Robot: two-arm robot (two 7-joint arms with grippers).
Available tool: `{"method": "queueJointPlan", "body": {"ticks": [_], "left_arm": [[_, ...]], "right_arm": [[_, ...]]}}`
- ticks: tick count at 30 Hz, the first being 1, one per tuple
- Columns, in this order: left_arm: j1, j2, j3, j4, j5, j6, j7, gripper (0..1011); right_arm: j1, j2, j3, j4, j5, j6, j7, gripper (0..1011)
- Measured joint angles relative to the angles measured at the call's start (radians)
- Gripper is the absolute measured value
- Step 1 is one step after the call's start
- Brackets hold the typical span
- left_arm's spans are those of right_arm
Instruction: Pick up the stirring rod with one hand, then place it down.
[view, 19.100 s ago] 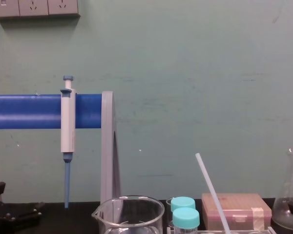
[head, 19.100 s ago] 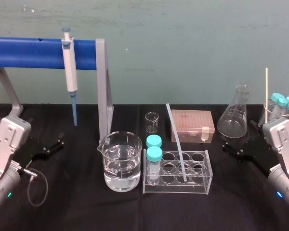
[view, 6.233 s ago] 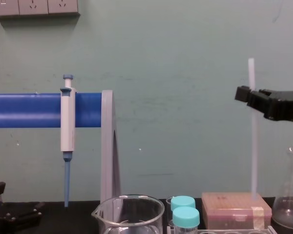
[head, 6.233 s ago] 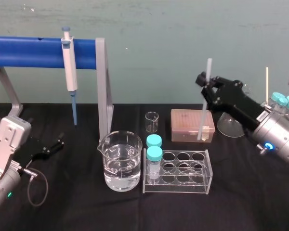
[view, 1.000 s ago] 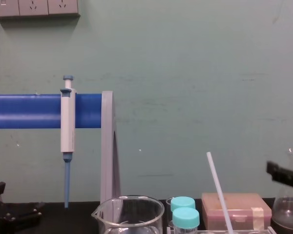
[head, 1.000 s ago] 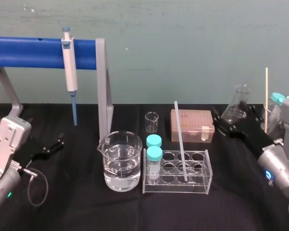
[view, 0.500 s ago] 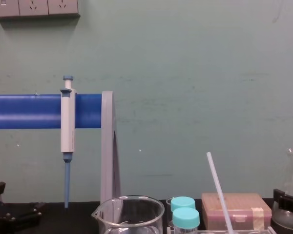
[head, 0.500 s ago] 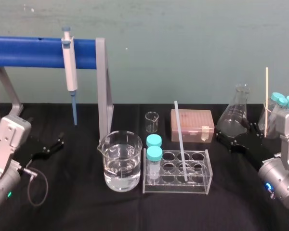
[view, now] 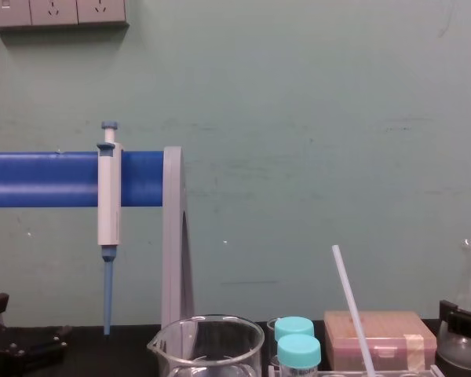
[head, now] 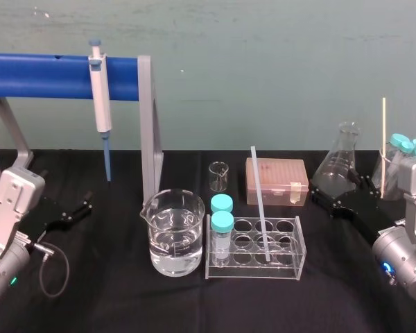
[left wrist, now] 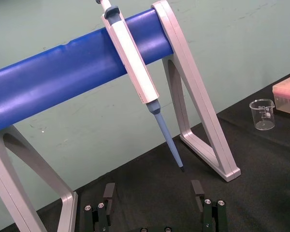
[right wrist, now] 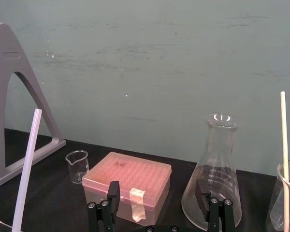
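Right gripper (head: 336, 198), centre-right of head view: fingers spread wide, nothing held, well apart from the stirring rod (head: 259, 205). Rod leans in the tube rack (head: 253, 269), frame centre. Probably light, stiff, slick, maybe brittle; take the upper shaft, gently. Left gripper (head: 80, 206) parked lower left, fingers apart.

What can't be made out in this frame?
Stirring rod foot: chest view, cut by the bottom edge.
Whether it touches the rack floor: head view, clear walls obscure it.
Far-right beaker: head view, behind the arm of the right claw, cut by the edge.
Left claw base: left wrist view, cut by the bottom edge.
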Motion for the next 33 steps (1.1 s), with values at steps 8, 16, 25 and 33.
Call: {"method": "queueJointPlan", "body": {"ticks": [8, 16, 25, 33], "left_arm": [[0.0, 0.0, 0.0, 0.0, 0.0, 0.0, 0.0, 1000], [0.0, 0.0, 0.0, 0.0, 0.0, 0.0, 0.0, 1000], [0.0, 0.0, 0.0, 0.0, 0.0, 0.0, 0.0, 1000], [0.0, 0.0, 0.0, 0.0, 0.0, 0.0, 0.0, 1000]], "right_arm": [[0.0, 0.0, 0.0, -0.001, 0.001, -0.001, 0.0, 1003], [0.0, 0.0, 0.0, -0.001, 0.002, -0.002, 0.0, 1003], [0.0, 0.0, 0.0, -0.001, 0.002, -0.002, 0.0, 1003], [0.0, 0.0, 0.0, -0.001, 0.002, -0.002, 0.0, 1003]]}}
